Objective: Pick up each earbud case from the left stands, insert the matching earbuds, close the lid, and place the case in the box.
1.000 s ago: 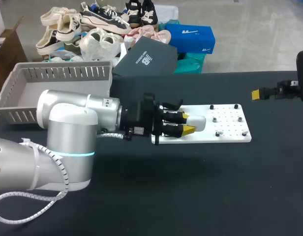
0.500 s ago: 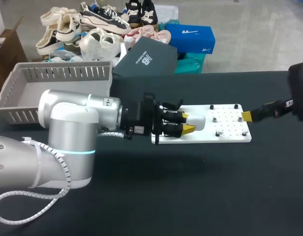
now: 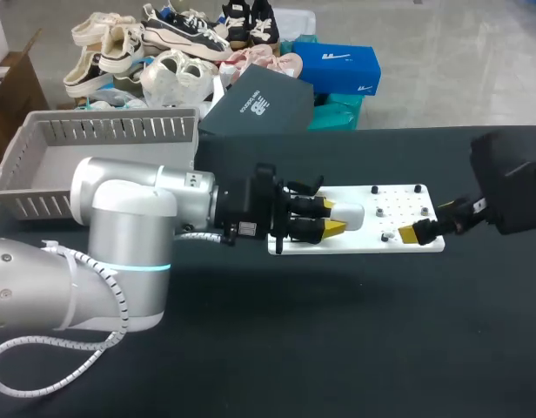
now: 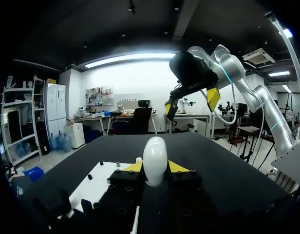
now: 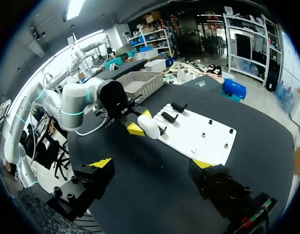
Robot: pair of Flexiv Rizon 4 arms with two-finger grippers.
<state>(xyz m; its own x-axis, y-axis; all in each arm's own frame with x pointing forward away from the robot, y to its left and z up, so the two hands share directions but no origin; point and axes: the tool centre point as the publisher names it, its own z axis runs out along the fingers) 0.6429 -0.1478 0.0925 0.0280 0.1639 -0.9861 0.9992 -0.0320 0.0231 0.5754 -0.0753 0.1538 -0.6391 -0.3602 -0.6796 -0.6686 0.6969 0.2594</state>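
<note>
My left gripper is clamped on the white earbud case, one yellow tip pressing each side. It holds the case just above the left end of the white stand board. The board lies flat on the table, right of its middle and nearer the far edge. Three black stands sit on the board beside the case. My right gripper hangs over the board's near right corner with its fingers spread wide. A grey basket sits at the table's far left corner.
</note>
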